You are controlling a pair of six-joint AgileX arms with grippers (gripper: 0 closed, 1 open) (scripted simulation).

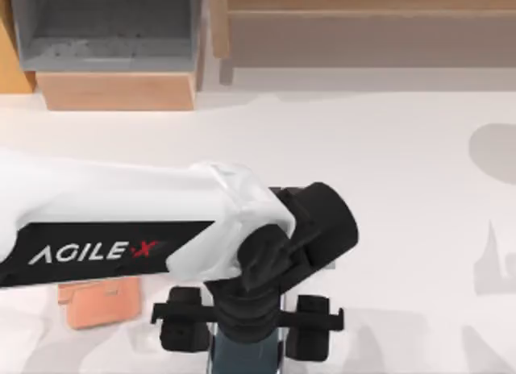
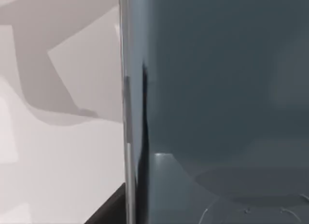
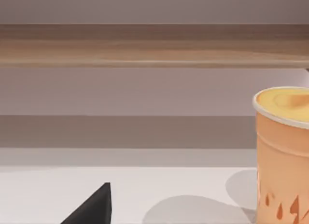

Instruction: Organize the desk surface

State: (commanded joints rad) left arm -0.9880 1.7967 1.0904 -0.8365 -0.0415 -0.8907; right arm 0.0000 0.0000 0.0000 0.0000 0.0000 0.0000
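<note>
Left gripper (image 1: 246, 342) low at bottom centre of tabletop (image 1: 387, 164), jaws spread astride dark grey-blue object (image 1: 246, 359); off-centre closing risks tipping.

Simulated office: white desk surface (image 1: 387, 148), wooden shelves (image 1: 121, 88).

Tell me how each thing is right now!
Left end effector: low over the dark blue-grey object, at the table's near edge.
Dark blue-grey object: right under the left wrist.
Orange cup: upright, no lid.
Salmon box: flat on the desk surface.
Shelf compartment: open.
</note>
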